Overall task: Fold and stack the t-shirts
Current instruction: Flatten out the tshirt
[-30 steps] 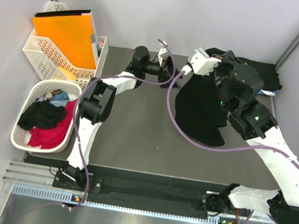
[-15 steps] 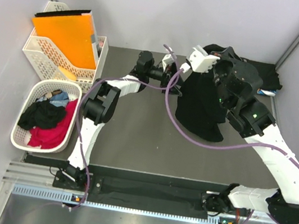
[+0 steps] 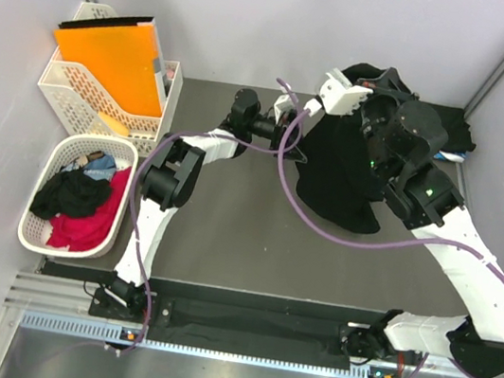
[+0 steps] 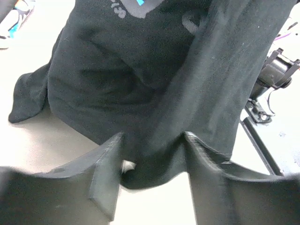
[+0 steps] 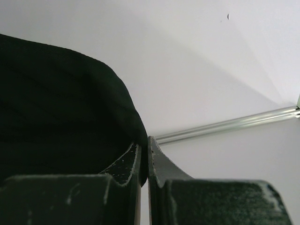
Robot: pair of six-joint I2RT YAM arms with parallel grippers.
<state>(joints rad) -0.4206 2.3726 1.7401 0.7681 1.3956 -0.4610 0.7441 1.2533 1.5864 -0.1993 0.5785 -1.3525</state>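
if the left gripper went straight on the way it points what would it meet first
The black t-shirt hanging from the shut right gripper. Its lower edge sits between the open fingers of the left gripper, so cloth comes first, probably at once; exact depth is hard to judge.

The hanging t-shirt (image 3: pixel 335 178) is black, the folder (image 3: pixel 110 56) orange, the lattice baskets (image 3: pixel 65 85) white.

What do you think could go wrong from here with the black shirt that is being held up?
1. The right gripper pinches only a thin edge of the black t-shirt, so a tug may pull it free.
2. The left gripper stands open around a bunched fold. Closing might catch two layers rather than one hem.
3. The purple cable loops close beside the shirt's hanging hem and could snag it.
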